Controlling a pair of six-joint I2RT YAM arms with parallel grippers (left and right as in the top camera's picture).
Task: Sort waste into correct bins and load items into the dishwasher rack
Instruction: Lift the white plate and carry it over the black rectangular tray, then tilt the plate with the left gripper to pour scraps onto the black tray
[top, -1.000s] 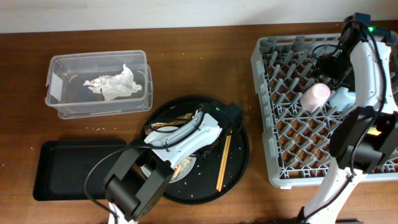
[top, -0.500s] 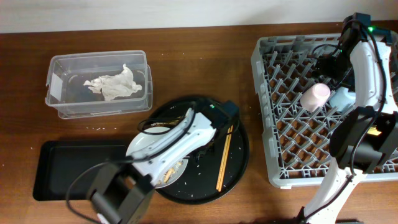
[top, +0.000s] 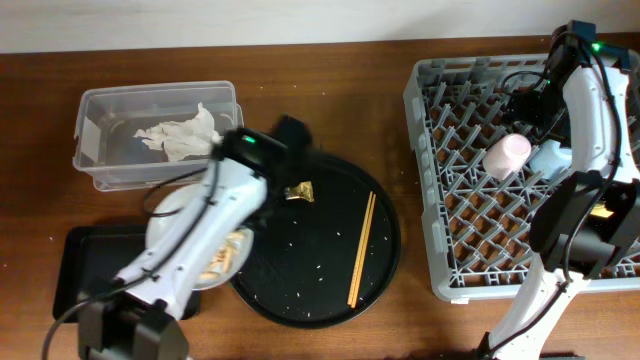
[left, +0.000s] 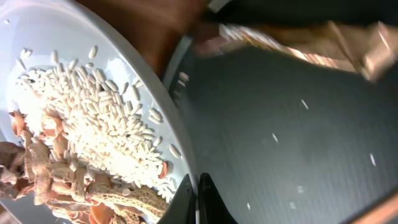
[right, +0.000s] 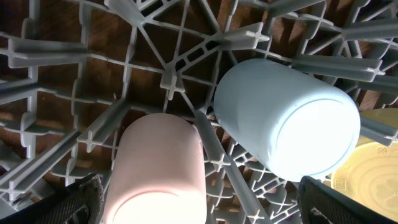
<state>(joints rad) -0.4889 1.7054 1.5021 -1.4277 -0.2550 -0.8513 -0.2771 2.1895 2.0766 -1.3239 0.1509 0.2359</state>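
My left gripper (left: 199, 200) is shut on the rim of the pale grey plate (top: 172, 216), held over the left edge of the round tray and the shallow black tray (top: 95, 272). White rice (left: 106, 124) and brownish chunks (left: 53, 183) lie on the plate. The gold-brown foil wrapper (top: 300, 192) and the chopsticks (top: 360, 248) lie on the round tray. White tissue (top: 182, 136) sits in the clear tub (top: 88, 108). My right gripper (right: 205, 210) is open above the pink cup (right: 158, 168) and the light blue cup (right: 286, 118) in the grey rack (top: 440, 200).
The large round black tray (top: 320, 270) lies mid-table with scattered rice grains on it. A yellow-green bowl (right: 370, 180) shows in the rack beside the blue cup.
My left arm has swung left with the plate, carrying it off the middle of the round tray toward the shallow black tray. The foil wrapper is now uncovered. The right arm has not moved.
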